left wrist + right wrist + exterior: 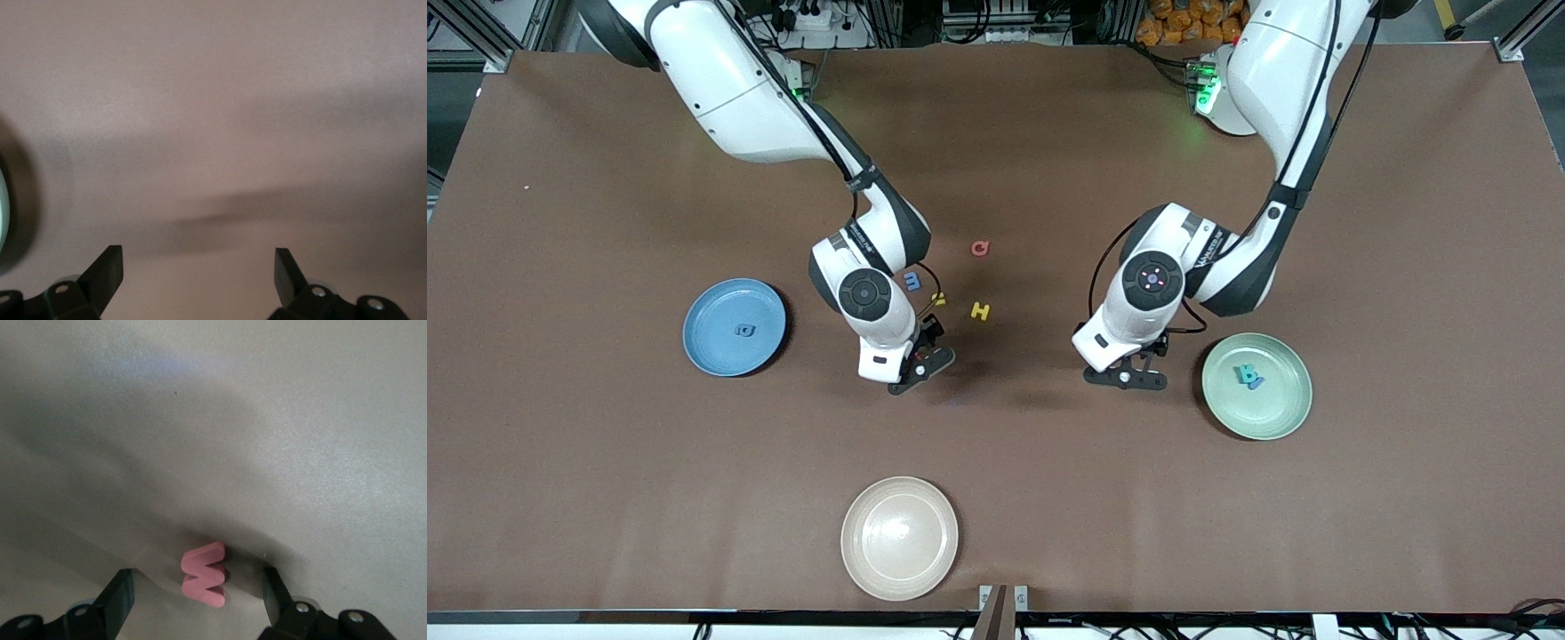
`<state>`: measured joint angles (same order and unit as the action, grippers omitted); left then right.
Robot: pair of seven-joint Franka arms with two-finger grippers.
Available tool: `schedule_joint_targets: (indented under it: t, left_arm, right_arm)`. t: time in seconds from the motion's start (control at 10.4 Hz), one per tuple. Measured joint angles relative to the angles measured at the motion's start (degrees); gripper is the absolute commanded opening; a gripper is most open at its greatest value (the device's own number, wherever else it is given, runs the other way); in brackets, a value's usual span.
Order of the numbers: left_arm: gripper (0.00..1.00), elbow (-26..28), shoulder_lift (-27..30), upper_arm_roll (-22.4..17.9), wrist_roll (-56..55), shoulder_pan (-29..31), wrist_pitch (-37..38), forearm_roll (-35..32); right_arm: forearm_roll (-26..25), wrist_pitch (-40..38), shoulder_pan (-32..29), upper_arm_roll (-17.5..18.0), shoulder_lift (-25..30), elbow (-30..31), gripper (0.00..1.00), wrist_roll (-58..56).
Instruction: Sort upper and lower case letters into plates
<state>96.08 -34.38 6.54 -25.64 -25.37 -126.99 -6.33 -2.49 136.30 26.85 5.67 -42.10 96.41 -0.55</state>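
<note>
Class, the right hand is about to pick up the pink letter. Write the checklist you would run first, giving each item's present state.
1. Pink letter between the right hand fingers: ok.
2. Right hand open: ok.
3. Left hand open, holding nothing, over bare table beside the mint plate: ok.
4. Blue plate has room, one letter in it: ok.
5. Pink letter's case, M or W: cannot tell.
6. Which plate takes which case: cannot tell.

- Table point(605, 462): brown, matt, cloth-like cover.
- Cream-beige plate point(899, 537): glossy, smooth glaze.
- Blue plate point(711, 342), mint plate point(1272, 413): smooth, satin.
- Pink letter W point(203, 574): matt, foam-like.
- Arm shells: glossy white plastic.
</note>
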Motion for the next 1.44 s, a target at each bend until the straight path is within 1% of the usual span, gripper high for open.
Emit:
schedule_joint_targets:
  t: [0.1,0.19,0.29,0.38,0.58,0.67,0.87,1.06,1.25,1.44]
  left_arm:
    - [1.0,0.01,-0.03,0.55,0.4,-0.05,0.0,-0.43]
    - [1.0,0.04,-0.27,0.99,0.91,-0.1,0.01,-0.52]
    - [1.0,0.09,-0.95,1.69,1.14,-0.16,0.0,-0.77]
    - [1.0,0.1,-1.82,2.79,1.16,-0.21,-0.03,-1.92]
    - [1.0,0.07,-2.65,4.29,1.16,-1.67,-0.24,-3.3]
    - [1.0,0.06,-2.7,4.32,0.95,-3.26,-0.24,-3.3]
    - [1.0,-0.07,-2.75,4.34,0.73,-4.95,-0.24,-3.35]
    - [1.0,-0.25,-3.09,4.39,0.73,-6.32,-0.52,-3.36]
    - [1.0,-1.02,-4.35,4.41,0.73,-7.92,-2.92,-3.37]
    - [1.0,-1.54,-5.64,4.41,0.73,-9.43,-5.66,-3.37]
  right_arm:
    - [-0.01,-0.32,-0.03,-0.1,0.18,-0.03,0.53,0.0]
    - [0.01,-0.7,-0.02,-0.04,0.41,-0.04,0.4,0.03]
    - [-0.01,-0.75,-0.02,-0.09,0.45,-0.05,0.35,0.03]
    - [-0.01,-1.01,-0.02,-0.07,0.66,-0.06,0.27,0.03]
    - [-0.05,-1.2,-0.04,-0.16,0.81,-0.09,0.04,0.05]
    - [-0.05,-1.28,-0.07,-0.15,0.86,-0.09,0.0,0.05]
    - [-0.04,-2.51,-0.07,-0.1,0.89,-0.31,0.0,0.05]
    - [0.42,-7.58,-0.16,-0.06,1.06,-1.96,0.0,0.1]
    - [1.43,-14.39,-1.32,-0.13,1.69,-6.15,0.0,-0.33]
    - [2.82,-20.14,-4.51,-0.24,3.68,-9.31,0.0,-5.98]
